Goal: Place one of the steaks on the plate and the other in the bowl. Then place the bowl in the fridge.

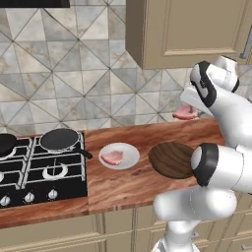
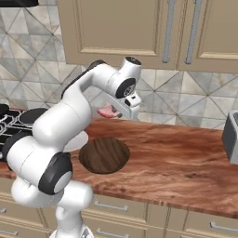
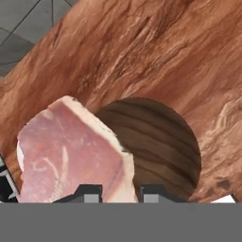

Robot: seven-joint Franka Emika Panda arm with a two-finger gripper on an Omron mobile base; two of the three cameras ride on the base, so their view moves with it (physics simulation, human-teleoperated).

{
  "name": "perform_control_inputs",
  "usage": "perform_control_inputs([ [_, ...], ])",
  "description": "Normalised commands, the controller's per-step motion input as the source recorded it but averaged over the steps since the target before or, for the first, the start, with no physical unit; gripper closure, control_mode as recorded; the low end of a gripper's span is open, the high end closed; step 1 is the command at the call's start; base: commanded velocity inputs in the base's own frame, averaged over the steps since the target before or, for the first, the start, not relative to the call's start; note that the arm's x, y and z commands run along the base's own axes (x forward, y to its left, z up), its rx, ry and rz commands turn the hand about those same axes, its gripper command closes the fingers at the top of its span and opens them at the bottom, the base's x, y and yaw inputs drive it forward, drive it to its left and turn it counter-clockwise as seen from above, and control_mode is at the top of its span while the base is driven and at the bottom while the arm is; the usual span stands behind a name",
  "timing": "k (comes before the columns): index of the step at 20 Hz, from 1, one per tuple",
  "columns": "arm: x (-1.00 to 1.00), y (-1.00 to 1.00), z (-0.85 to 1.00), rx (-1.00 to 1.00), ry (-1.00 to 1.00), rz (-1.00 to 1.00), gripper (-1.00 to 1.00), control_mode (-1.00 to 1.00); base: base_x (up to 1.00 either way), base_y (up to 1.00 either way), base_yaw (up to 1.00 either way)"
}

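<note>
My gripper [image 1: 191,111] hangs above the back of the wooden counter, shut on one pink-red steak [image 1: 184,112] that juts out to its left. The same steak [image 2: 107,112] shows lifted above the counter, and it covers the lower left of the hand view as the steak [image 3: 71,153], at the gripper [image 3: 122,194]. The dark brown bowl [image 1: 171,159] [image 2: 104,155] [image 3: 156,142] sits empty below and nearer the front edge. The other steak [image 1: 113,157] lies on the white plate [image 1: 131,152], left of the bowl. The fridge is out of view.
A gas hob [image 1: 34,172] with a black frying pan [image 1: 59,139] fills the counter's left end. A grey appliance [image 2: 231,137] stands at the far right. Beige wall cabinets [image 2: 116,28] hang above the tiled back wall, over the arm.
</note>
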Motion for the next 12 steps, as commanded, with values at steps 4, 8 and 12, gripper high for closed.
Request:
perform_control_inputs([
  [4,0.0,0.01,-0.83,0.0,0.0,0.18,1.0,-1.0,0.0,0.0,0.0],
  [8,0.0,0.1,-0.94,-0.03,0.02,0.14,1.0,-1.0,0.0,0.0,0.0],
  [12,0.0,0.0,-0.91,-0.01,0.08,0.1,1.0,-1.0,0.0,0.0,0.0],
])
